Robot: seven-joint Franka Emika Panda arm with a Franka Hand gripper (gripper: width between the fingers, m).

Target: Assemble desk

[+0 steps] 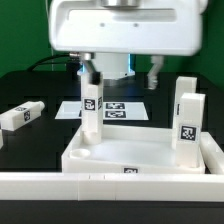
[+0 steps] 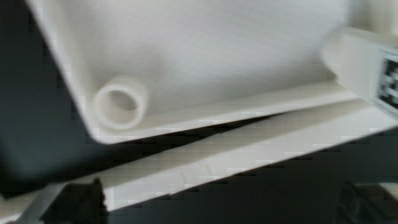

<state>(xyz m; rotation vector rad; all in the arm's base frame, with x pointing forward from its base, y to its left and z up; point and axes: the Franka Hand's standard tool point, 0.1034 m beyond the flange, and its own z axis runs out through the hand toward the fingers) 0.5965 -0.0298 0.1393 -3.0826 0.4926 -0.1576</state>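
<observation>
The desk top lies on the black table against the low white border wall, with 3 legs standing upright at its corners: one on the exterior view's left, two on the right. A 4th leg lies loose on the table, well apart. The gripper sits just above the left leg's top, its fingers open, with nothing between them; the wrist view shows a round corner socket.

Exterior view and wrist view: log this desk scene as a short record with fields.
desk top: flat on the table, beside the border wall
upright legs: three, one left and two right, standing at the top's corners
loose leg: lying on the table, exterior view's left
fourth leg: the loose one
socket: empty
claw: open, holding nothing, above the top
marker board: behind the top
</observation>
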